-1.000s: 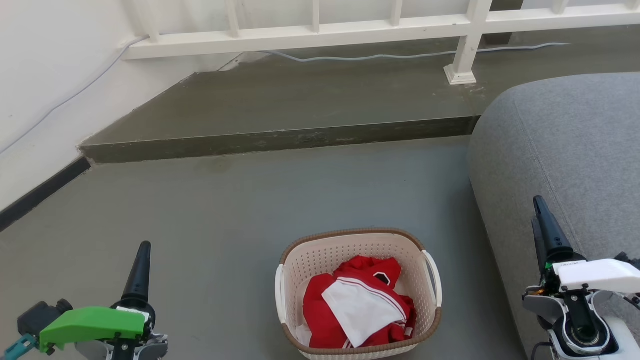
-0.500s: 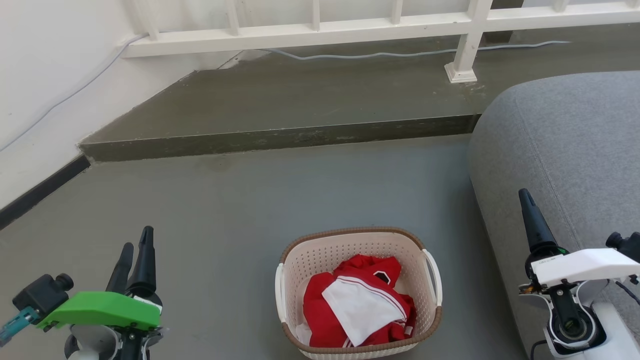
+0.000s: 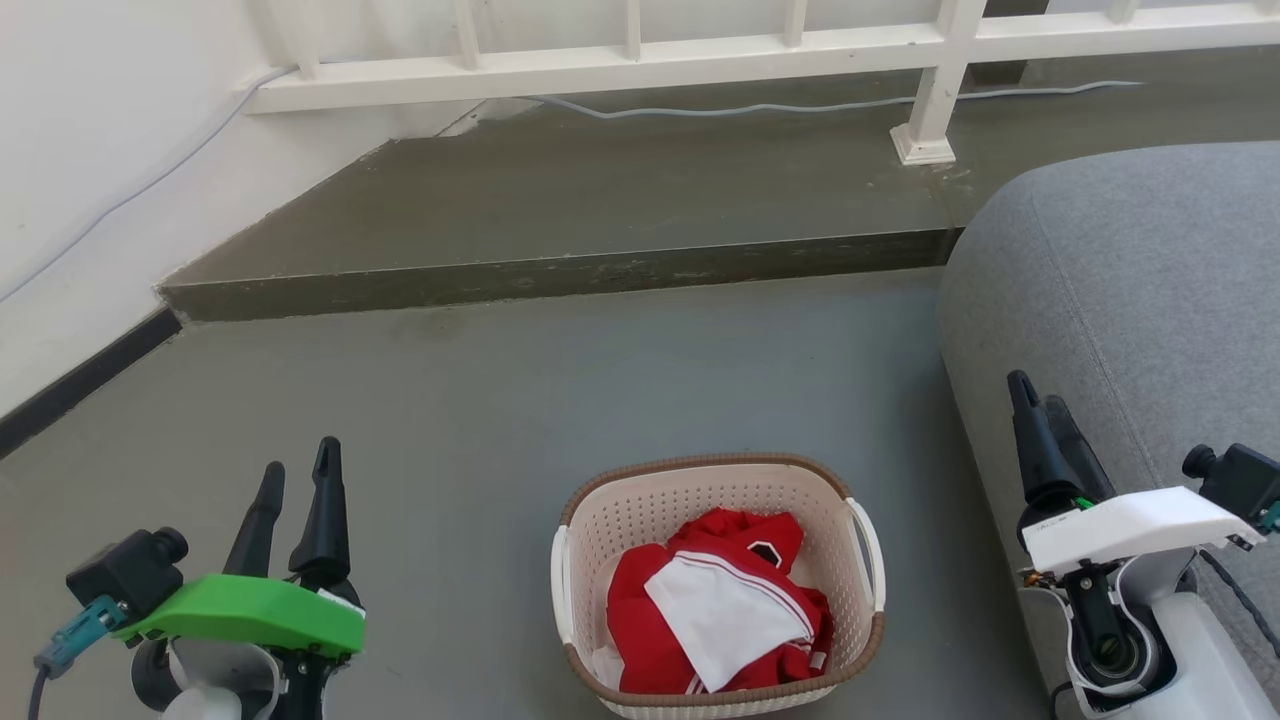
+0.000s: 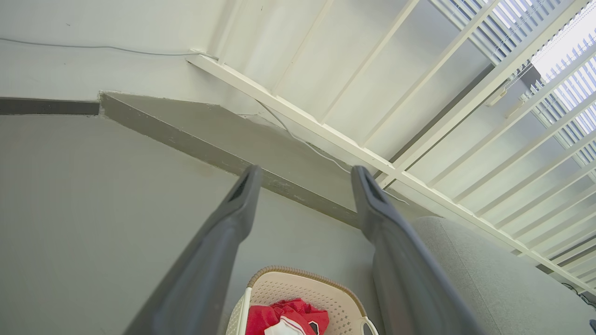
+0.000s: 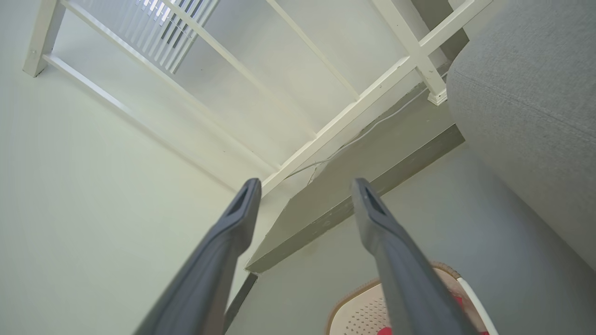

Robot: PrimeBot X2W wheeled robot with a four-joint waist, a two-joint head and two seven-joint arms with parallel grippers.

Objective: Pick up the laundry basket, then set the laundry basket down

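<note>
Basket sits on the floor btwn your grippers, handles facing out L and R. L gripper spread, R gripper spread too, both empty. Each handle lies inboard of its arm; R looks nearer, though depth's hard to judge.

The laundry basket is cut off at the bottom edge, between the left gripper's fingers. Red clothes hide its floor.

Bright, even daylight, soft shadows, glare at the blinds, wide-angle distortion in both wrist views.
</note>
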